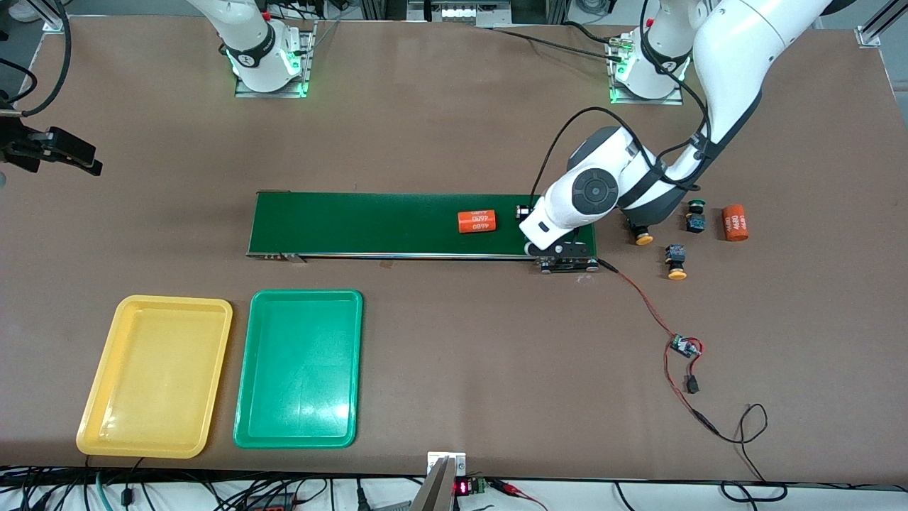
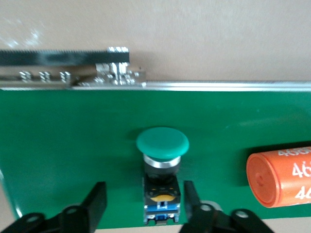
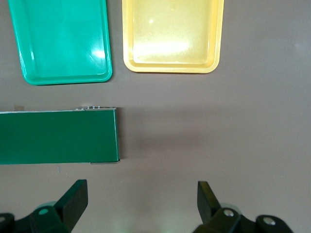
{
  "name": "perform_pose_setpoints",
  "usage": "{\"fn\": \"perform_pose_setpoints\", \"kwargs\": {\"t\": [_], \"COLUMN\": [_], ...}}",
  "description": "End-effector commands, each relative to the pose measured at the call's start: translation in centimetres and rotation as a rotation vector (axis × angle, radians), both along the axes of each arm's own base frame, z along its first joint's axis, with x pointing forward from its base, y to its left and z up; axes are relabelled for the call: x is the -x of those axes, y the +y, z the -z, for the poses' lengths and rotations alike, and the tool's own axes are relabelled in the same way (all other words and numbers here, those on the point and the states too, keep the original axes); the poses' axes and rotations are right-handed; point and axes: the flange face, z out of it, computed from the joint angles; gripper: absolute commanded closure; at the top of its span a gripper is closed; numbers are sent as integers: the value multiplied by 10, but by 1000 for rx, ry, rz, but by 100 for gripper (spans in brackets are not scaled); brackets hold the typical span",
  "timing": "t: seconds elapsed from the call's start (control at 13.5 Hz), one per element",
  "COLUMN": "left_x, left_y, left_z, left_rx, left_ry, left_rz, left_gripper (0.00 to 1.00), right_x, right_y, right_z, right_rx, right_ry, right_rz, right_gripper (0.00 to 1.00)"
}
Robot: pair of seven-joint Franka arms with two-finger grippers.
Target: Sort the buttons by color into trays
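1. Four buttons in all, as we count them: black-and-blue bodies w/ round caps. One green button (image 2: 162, 170) lies on its side on the belt (image 1: 369, 223), at the left arm's end, just beside an orange cylinder (image 1: 476, 221) w/ white print.
2. We see the left gripper (image 2: 142, 206) low over that button, fingers apart on either side of its body, not pressing it; nothing held.
3. The other three sit on the table (image 1: 454, 355) off the belt's end, toward the left arm's side: a second green button (image 1: 695, 215), a yellow button (image 1: 641, 235) partly under the arm, and another yellow button (image 1: 676, 262) nearest the front camera. A 2nd cylinder (image 1: 735, 223) lies beside them.
4. Yellow tray (image 1: 99, 419) and green tray (image 1: 298, 436) lie side by side, nearer the front camera than the belt, at the right arm's end; both hold nothing.
5. Right gripper (image 3: 141, 204) waits above bare table off the belt's other end, fingers wide, holding nothing.
6. Surface: brown matte tabletop. A red wire (image 1: 656, 312) runs from the belt to a small circuit board (image 1: 685, 347). Cables hang along the table's front edge.
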Motion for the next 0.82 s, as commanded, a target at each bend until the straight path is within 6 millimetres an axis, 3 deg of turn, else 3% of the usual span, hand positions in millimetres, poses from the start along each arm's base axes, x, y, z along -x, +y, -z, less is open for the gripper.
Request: {"fn": "perform_pose_setpoints", "kwargs": {"t": [0.0, 0.15, 0.22, 0.52, 0.59, 0.74], "left_x": [-25, -49, -60, -88, -80, -46], "left_y": [24, 58, 85, 208, 225, 251], "left_z": [-58, -79, -80, -52, -37, 11], "left_rx": [-71, -114, -126, -131, -131, -260], "left_ry": [-3, 24, 26, 50, 93, 168], "left_rz": [-29, -70, -109, -11, 6, 99], "left_gripper": [0, 0, 0, 0, 0, 0], "right_x": [6, 6, 6, 6, 6, 4], "right_y": [-1, -1, 1, 7, 7, 7], "right_z": [-4, -4, -4, -4, -3, -5], "right_rx": [15, 15, 15, 14, 14, 14], "right_ry": [-4, -4, -2, 2, 5, 0], "right_rz": [4, 2, -1, -19, -22, -25], "right_gripper": [0, 0, 0, 0, 0, 0]}}
